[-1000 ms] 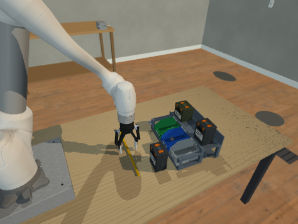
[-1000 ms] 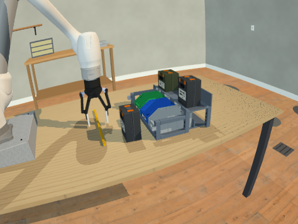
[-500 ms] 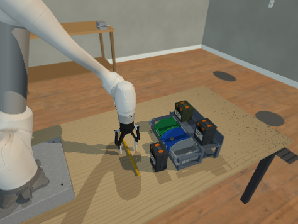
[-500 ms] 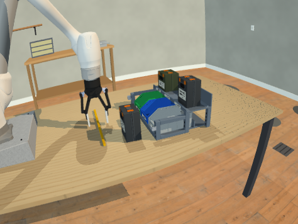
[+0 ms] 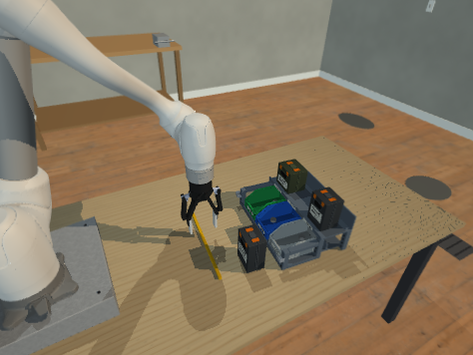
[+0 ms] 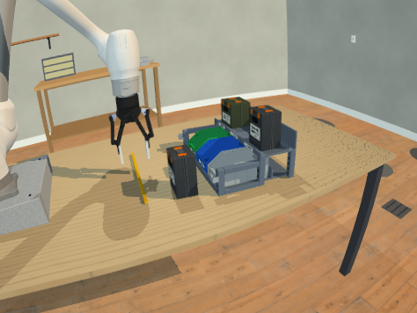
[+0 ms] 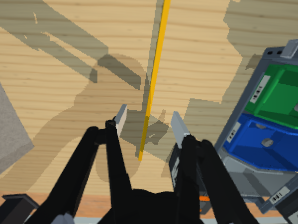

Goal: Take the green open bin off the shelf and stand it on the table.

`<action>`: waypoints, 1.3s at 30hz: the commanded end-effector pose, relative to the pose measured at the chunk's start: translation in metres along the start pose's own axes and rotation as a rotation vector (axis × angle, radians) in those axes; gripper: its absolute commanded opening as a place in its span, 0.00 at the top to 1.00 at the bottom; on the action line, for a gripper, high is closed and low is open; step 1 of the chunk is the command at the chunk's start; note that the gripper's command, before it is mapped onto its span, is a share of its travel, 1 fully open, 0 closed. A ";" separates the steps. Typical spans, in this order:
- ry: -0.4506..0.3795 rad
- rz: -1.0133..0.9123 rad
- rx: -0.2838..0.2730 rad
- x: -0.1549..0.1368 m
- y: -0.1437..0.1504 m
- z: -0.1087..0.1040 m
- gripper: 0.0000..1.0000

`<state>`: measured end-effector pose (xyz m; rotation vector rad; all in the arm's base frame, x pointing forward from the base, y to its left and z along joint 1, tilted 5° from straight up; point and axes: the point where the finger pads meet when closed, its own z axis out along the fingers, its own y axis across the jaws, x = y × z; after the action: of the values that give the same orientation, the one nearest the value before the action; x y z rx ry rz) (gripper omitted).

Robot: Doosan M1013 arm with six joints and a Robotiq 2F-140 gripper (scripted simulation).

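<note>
The green open bin (image 5: 260, 201) (image 6: 207, 140) (image 7: 281, 97) sits in the grey shelf (image 5: 300, 263) (image 6: 241, 189) (image 7: 244, 111), at the end of the row farthest from the top and exterior views. The blue bin (image 5: 280, 222) (image 6: 218, 149) (image 7: 260, 140) is beside it in the middle, and the grey bin (image 5: 293, 238) (image 6: 233, 160) (image 7: 238, 168) is at the near end. The parts in the green bin are hardly visible. My gripper (image 5: 204, 228) (image 6: 135, 159) (image 7: 149, 114) is open and empty above the table top, in front of the shelf and apart from all bins.
A yellow strip (image 5: 209, 250) (image 6: 139, 180) (image 7: 159, 52) lies on the table below the fingers. A black case (image 5: 251, 249) (image 6: 182, 172) stands before the shelf's near end. A black case (image 5: 325, 208) (image 6: 265, 127) and an olive case (image 5: 291, 176) (image 6: 235, 112) stand on the shelf's raised rear part.
</note>
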<state>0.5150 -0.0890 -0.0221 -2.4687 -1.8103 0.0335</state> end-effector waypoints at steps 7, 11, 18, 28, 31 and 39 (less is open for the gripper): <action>0.000 0.000 -0.001 0.000 0.000 -0.044 0.43; 0.000 0.000 -0.001 0.000 0.000 -0.055 0.43; 0.000 0.000 -0.001 0.000 0.000 -0.055 0.43; 0.000 0.000 -0.001 0.000 0.000 -0.083 0.43; 0.000 0.000 -0.001 0.000 0.000 -0.083 0.43; 0.000 0.000 -0.001 0.000 0.000 -0.079 0.43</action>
<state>0.5205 -0.0931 0.0593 -2.4690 -1.8103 0.0328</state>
